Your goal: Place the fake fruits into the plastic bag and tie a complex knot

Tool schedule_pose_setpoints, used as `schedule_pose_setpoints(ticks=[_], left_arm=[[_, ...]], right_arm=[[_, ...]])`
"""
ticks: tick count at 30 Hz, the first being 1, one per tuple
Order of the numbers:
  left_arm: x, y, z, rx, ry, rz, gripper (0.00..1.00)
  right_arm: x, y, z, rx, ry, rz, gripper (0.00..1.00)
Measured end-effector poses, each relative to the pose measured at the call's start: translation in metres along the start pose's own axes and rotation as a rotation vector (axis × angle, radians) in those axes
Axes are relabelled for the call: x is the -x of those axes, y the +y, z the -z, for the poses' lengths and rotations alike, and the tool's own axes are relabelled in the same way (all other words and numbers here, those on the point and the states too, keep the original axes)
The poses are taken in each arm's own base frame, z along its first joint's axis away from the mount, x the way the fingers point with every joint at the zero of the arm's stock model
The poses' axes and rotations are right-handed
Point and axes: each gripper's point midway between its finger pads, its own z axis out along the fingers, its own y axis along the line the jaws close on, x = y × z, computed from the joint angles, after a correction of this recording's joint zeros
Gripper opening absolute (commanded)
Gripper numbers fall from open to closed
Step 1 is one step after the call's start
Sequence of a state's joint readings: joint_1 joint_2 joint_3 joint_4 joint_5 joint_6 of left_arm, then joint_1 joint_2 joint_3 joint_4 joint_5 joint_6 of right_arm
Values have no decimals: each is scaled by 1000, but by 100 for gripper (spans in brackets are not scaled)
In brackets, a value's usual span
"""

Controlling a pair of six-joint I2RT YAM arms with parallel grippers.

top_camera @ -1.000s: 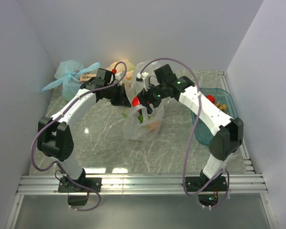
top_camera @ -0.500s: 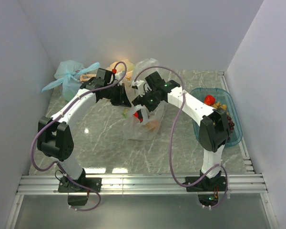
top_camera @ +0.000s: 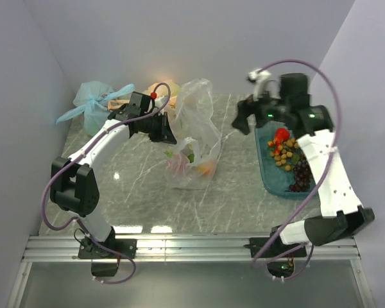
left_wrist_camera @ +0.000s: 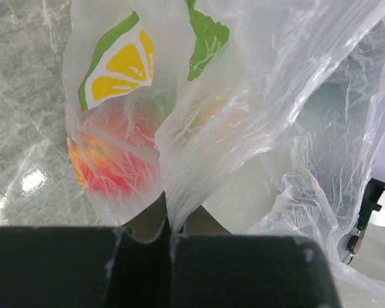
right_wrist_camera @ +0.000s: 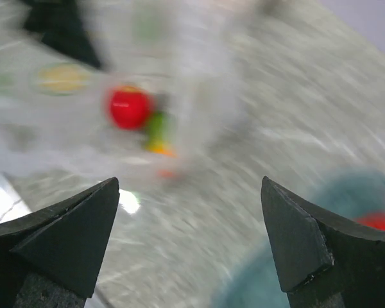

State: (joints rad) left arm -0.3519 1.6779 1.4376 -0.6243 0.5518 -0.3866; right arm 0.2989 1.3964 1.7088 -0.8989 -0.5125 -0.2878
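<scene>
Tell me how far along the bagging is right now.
Done: several fake fruits sit inside the plastic bag. In hand: the left gripper, jaws shut, pinches the bag's film; the right gripper hangs open and empty near the tray. Left: the remaining fruits in the tray, then the knot, not yet tied.

Left claw point(left_wrist_camera: 169, 236) clamped; right claw point(right_wrist_camera: 189, 187) spread wide.

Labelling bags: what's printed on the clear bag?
Plastic bag: yellow lemon slice, green rind; left wrist view.
</scene>
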Motion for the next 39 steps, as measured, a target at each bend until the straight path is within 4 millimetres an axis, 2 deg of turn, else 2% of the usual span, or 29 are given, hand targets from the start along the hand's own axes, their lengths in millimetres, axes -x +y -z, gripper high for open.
schedule_pose_setpoints(ticks=[1, 3, 6, 10, 12, 15, 17, 20, 26, 31, 36, 39], left_arm=[[0, 0, 0, 0, 0, -1, 1], [0, 0, 0, 3, -3, -5, 1], [1, 2, 1, 11, -8, -11, 1], [2, 2, 1, 16, -12, -16, 0], [2, 3, 1, 18, -13, -21, 0], [3, 4, 1, 23, -14, -30, 1], [3, 4, 1, 24, -14, -35, 1], [2, 5, 1, 28, -13, -39, 1], [0, 10, 2, 48, -5, -51, 0], [-3, 14, 2, 66, 6, -51, 1], [-1, 19, -4, 82, 20, -46, 1], [-1, 23, -8, 90, 27, -40, 0]], right_arm=[[-7, -24, 15, -74, -2, -38, 96], [-33, -63, 34, -191, 33, -122, 94], [-87, -108, 45, -308, 144, -283, 92], [-164, -166, 41, -435, 304, -523, 92], [-196, -189, 35, -479, 370, -625, 92], [-236, -217, 24, -516, 439, -746, 92], [-253, -234, 15, -534, 458, -786, 92], [-261, -253, 1, -541, 448, -795, 92], [-248, -298, -15, -579, 357, -714, 92], [-248, -324, -29, -591, 326, -692, 91], [-268, -322, -45, -566, 363, -713, 91], [-282, -313, -54, -544, 393, -727, 88]])
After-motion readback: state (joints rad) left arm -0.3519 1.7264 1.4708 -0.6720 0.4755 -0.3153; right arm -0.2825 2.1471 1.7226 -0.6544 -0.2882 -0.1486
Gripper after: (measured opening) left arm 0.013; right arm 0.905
